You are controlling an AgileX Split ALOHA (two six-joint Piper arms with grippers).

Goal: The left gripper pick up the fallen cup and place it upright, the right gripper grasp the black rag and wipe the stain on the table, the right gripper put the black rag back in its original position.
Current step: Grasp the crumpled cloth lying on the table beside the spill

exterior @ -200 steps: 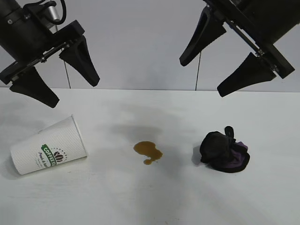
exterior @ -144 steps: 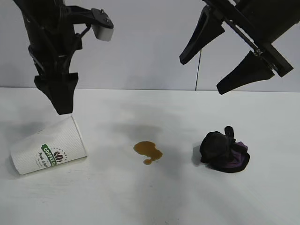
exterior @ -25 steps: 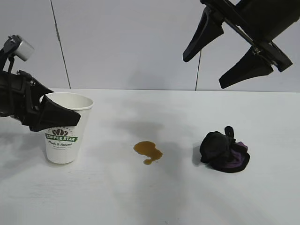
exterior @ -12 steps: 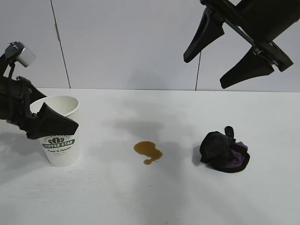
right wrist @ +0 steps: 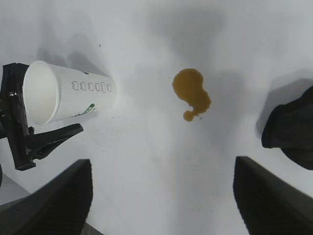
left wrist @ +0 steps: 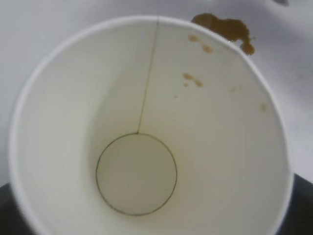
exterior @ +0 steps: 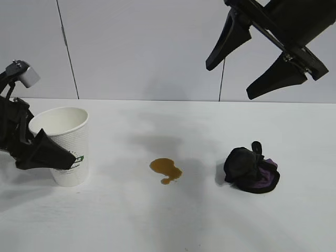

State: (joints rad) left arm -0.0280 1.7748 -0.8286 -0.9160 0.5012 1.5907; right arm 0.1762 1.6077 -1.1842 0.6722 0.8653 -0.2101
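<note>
The white paper cup [exterior: 65,139] has its base on the table [exterior: 157,220] at the left, mouth up, standing upright. My left gripper [exterior: 52,149] reaches in from the left edge and is open around the cup, with one finger [exterior: 50,156] across its front, covering most of the green logo. The left wrist view looks straight down into the empty cup [left wrist: 137,176]. The amber stain [exterior: 165,169] lies mid-table. To its right sits the bunched black rag [exterior: 249,170]. My right gripper [exterior: 229,83] hangs open high above the rag, holding nothing.
A grey panelled wall [exterior: 147,47] closes off the far edge of the table. The left arm's white-cased wrist camera [exterior: 22,73] sticks up at the far left. Bare tabletop runs along the front edge and between cup, stain [right wrist: 191,93] and rag [right wrist: 291,127].
The cup lay on its side eight seconds ago. In the last second the left gripper and cup slid left and the cup tipped upright. The right arm barely moved.
</note>
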